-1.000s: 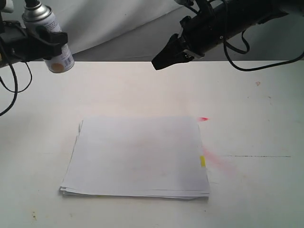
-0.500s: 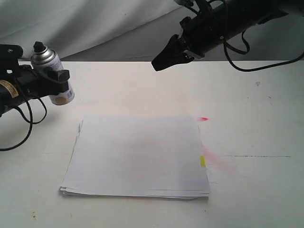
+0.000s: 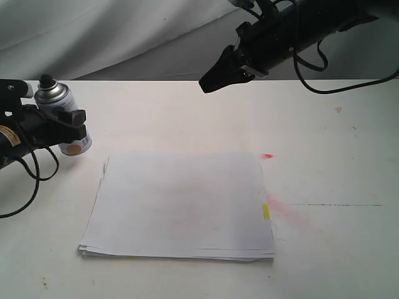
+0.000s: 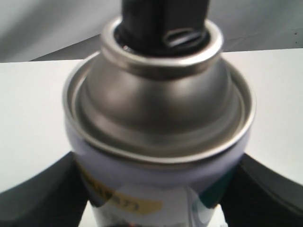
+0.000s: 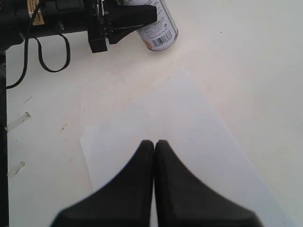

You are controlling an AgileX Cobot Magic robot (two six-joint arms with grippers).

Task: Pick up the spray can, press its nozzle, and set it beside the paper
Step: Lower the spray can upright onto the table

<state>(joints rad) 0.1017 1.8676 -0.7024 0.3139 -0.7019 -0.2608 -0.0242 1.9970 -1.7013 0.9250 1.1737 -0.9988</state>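
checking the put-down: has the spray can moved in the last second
Yes. Clamped in the left gripper, the spray can has dropped in the exterior view toward the paper, which stayed put; it is now low, just off its far left corner.

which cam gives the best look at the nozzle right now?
Left wrist view: the nozzle is in close-up, large enough to show its spray opening, if slightly blurred. Exterior view shows it only as a tiny black speck atop the spray can. Right wrist view misses it; only the can's lower body shows.
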